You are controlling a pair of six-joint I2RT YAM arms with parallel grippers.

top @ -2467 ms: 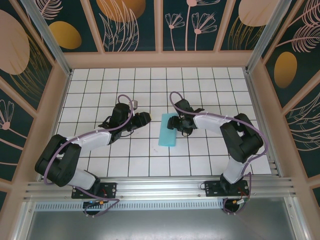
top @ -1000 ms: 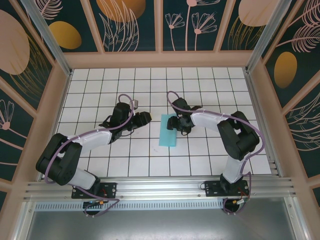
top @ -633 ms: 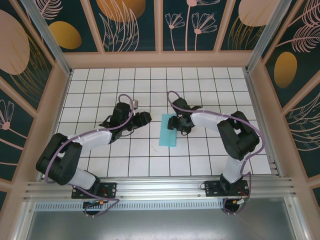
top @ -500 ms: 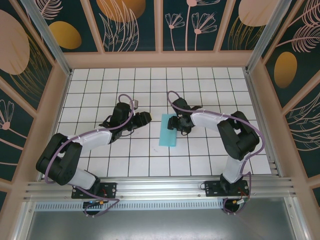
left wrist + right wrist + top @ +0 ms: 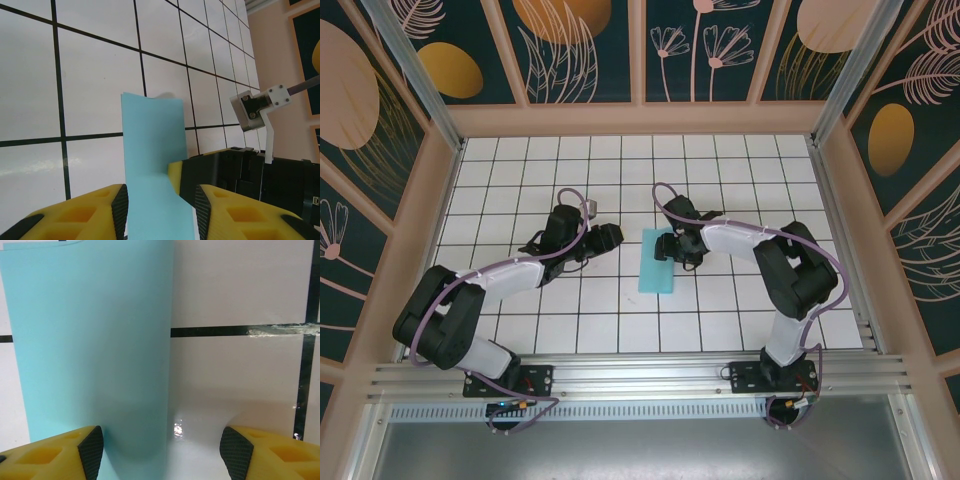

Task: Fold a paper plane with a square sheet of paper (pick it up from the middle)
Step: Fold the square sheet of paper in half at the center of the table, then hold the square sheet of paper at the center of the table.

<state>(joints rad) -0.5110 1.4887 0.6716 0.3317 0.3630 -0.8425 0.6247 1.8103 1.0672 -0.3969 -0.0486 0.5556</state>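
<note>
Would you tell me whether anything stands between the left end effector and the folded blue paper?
Nothing visible does: bare table lies between the left end effector and the paper. The right end effector is at the paper's far end.

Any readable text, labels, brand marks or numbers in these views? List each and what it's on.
None can be read in any view.
The folded turquoise paper is blank.
The white grid table carries only black lines.
The wall panels carry only plant drawings.
The metal bracket shows screws but no marking.
</note>
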